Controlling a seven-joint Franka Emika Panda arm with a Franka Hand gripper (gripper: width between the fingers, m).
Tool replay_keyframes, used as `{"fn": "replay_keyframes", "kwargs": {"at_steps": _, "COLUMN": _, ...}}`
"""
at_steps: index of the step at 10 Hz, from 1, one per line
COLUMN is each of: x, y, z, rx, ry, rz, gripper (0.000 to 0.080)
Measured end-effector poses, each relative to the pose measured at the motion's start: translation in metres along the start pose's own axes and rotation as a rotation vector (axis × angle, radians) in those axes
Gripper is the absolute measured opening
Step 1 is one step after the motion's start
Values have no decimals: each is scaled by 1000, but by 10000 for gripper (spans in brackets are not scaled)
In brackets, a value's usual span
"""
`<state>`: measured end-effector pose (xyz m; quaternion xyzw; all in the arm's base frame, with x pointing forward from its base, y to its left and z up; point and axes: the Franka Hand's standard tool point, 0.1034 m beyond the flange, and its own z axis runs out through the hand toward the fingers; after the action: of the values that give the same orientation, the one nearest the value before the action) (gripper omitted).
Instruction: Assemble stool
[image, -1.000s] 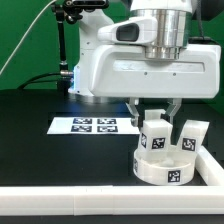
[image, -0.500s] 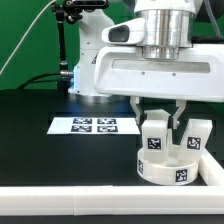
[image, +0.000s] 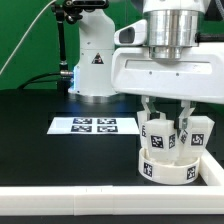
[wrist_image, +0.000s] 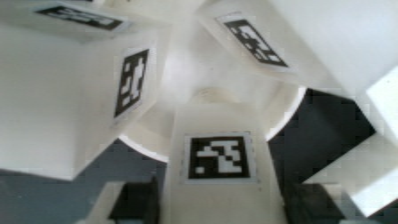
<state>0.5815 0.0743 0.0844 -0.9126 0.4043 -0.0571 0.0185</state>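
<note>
At the exterior view's left, the marker board (image: 93, 126) lies flat on the black table (image: 30, 140), well apart from the work. A long white border rail (image: 60, 203) runs along the near edge.

To the right, the round white seat (image: 167, 166) sits close to that rail, near the corner where the rail turns. Tagged legs stand up from the seat: a front leg (image: 158, 136) is held upright by the gripper (image: 166, 112), whose two fingers press against its sides from above. Another leg (image: 197, 134) stands just beside it on the right.

Judging from this, the risks are that the held leg tilts or binds in its socket, that turning it drags the loose seat, or that a finger (image: 185, 118) knocks the neighbouring leg.

The arm's wide white body hides the scene behind. The leg's joint with the seat cannot be made out. In the wrist view, the held leg (wrist_image: 221, 150) and nearby legs (wrist_image: 98, 85) crowd the frame, blurred and cut off.
</note>
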Motion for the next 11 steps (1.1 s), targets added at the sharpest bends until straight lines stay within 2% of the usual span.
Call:
{"fn": "replay_keyframes", "kwargs": {"at_steps": 4, "x": -2, "y": -1, "z": 0, "rx": 12, "ry": -14, "rz": 261, "gripper": 337}}
{"fn": "replay_keyframes", "kwargs": {"at_steps": 5, "x": -2, "y": -1, "z": 1, "rx": 23, "ry": -18, "rz": 339, "gripper": 337}}
{"fn": "replay_keyframes", "kwargs": {"at_steps": 6, "x": 0, "y": -2, "z": 1, "rx": 53, "ry": -22, "rz": 492, "gripper": 337}}
{"fn": "replay_keyframes", "kwargs": {"at_steps": 8, "x": 0, "y": -4, "z": 0, "rx": 78, "ry": -36, "rz": 676, "gripper": 337}}
{"fn": "replay_keyframes", "kwargs": {"at_steps": 11, "x": 1, "y": -4, "z": 0, "rx": 93, "ry": -69, "rz": 919, "gripper": 337}}
